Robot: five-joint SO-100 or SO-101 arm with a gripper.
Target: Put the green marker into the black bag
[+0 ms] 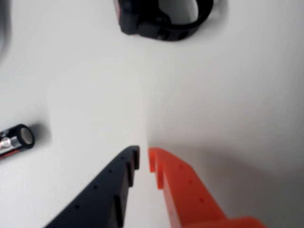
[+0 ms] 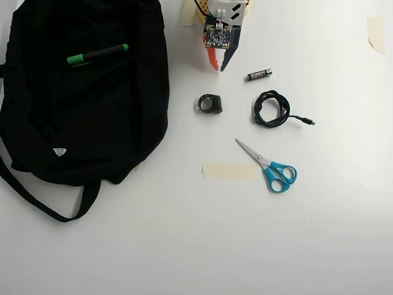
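While the green marker (image 2: 97, 55) lies on top of the black bag (image 2: 37, 123) near the bench's top left corner, its length pointing roughly towards the gripper (image 2: 217, 66), that gripper hangs to its right, nearly closed and empty.

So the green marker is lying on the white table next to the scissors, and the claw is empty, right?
Not quite. The overhead view shows the green marker lying on the black bag, far from the scissors across the table. The gripper is indeed empty, as the wrist view confirms.
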